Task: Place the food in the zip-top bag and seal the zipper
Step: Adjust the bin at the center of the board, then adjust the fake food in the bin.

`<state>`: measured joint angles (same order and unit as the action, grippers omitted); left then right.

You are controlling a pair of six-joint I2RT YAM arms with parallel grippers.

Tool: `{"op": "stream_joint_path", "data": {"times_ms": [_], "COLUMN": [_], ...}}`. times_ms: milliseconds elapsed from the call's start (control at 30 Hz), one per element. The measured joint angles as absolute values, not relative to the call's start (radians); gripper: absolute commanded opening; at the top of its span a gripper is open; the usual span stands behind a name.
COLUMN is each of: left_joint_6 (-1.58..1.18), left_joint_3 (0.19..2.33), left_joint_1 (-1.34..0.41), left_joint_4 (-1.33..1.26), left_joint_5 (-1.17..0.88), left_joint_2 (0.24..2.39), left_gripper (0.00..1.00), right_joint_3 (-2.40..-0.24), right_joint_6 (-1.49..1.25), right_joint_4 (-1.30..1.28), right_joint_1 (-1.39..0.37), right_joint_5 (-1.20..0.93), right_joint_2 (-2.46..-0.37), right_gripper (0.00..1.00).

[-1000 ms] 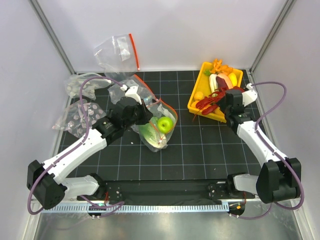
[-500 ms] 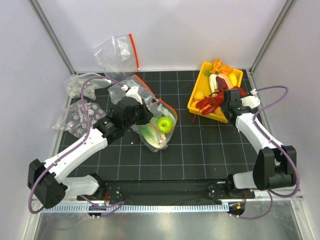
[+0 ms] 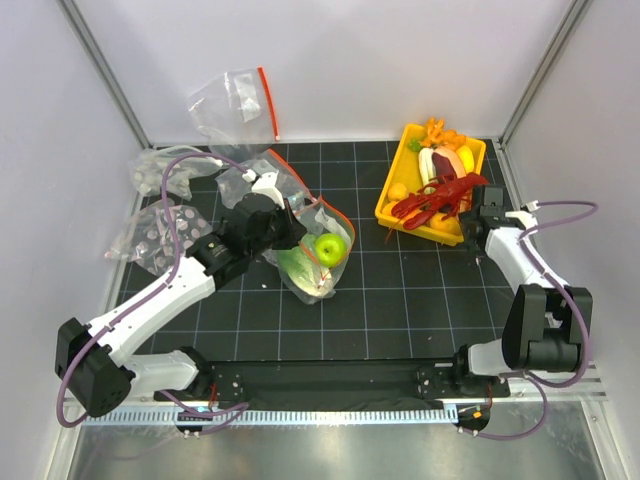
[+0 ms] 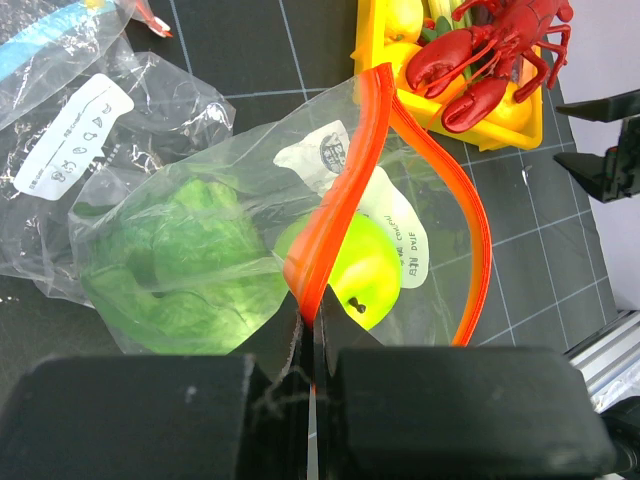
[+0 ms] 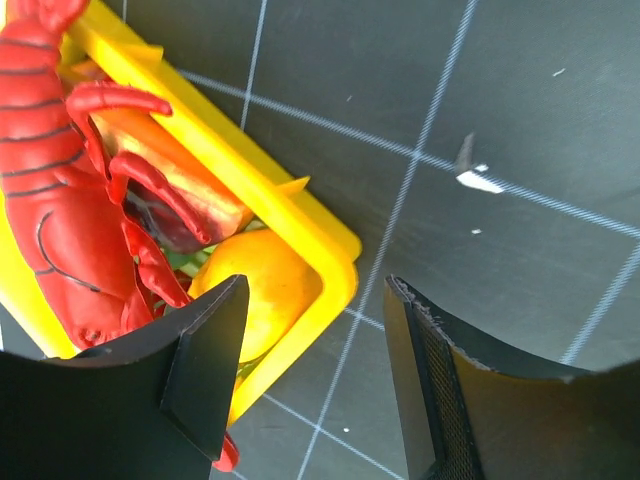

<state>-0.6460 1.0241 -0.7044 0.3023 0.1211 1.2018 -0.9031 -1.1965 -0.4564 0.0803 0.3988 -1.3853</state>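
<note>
The zip-top bag (image 3: pixel 318 258) lies mid-table with its mouth open. It holds the green lettuce (image 4: pixel 180 262) and the round green fruit (image 4: pixel 362 268). My left gripper (image 4: pixel 312 312) is shut on the red-orange zipper (image 4: pixel 345 190) at the near lip of the mouth; the top view shows the gripper (image 3: pixel 288 232) at the bag's left side. My right gripper (image 5: pixel 315 292) is open and empty, hovering over the near corner of the yellow tray (image 5: pixel 318 240), where a yellow-orange piece (image 5: pixel 262 290) lies. The top view shows it (image 3: pixel 480 226) at the tray's right side.
The tray (image 3: pixel 392 208) holds a red lobster (image 3: pixel 440 196) and several other toy foods. Another clear bag with a red strip (image 3: pixel 235 100) leans on the back wall. Dotted pouches (image 3: pixel 158 232) and more clear bags (image 3: pixel 160 170) lie at the left.
My right arm has moved a little, from the tray's right side to its near right corner. The left arm and the bag have not moved.
</note>
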Motion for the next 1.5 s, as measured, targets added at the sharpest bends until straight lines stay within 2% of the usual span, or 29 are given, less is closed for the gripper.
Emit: {"op": "stream_joint_path", "data": {"times_ms": [367, 700, 867, 1033, 1133, 1300, 1500], "left_joint_6": [-0.646, -0.646, -0.646, -0.646, -0.646, -0.646, -0.644], "left_joint_3": [1.024, 1.024, 1.024, 1.024, 1.024, 1.024, 1.024], "left_joint_1": [-0.704, -0.704, -0.704, -0.704, -0.704, -0.704, -0.704], "left_joint_4": [0.302, 0.302, 0.302, 0.302, 0.302, 0.302, 0.303], "left_joint_5": [0.122, 0.122, 0.122, 0.122, 0.122, 0.122, 0.122], "left_joint_2": [1.202, 1.202, 1.202, 1.202, 1.202, 1.202, 1.202], "left_gripper": [0.00, 0.00, 0.00, 0.00, 0.00, 0.00, 0.00], "right_joint_3": [-1.023, -1.058, -1.055, -1.055, -1.055, -1.073, -1.213], "right_joint_6": [-1.214, -1.209, -1.209, -1.206, -1.208, -1.207, -1.201], "right_joint_4": [-0.482, -0.529, -0.500, -0.492, -0.492, -0.478, -0.473], "right_joint_1": [0.087, 0.087, 0.087, 0.086, 0.081, 0.062, -0.004], "right_joint_5": [0.287, 0.292, 0.295, 0.284, 0.284, 0.291, 0.311], "right_joint_2": [-1.573, -1.518, -1.463, -1.494, -1.510, -1.546, -1.694], "right_gripper": [0.62, 0.61, 0.50, 0.38, 0.34, 0.32, 0.32]}}
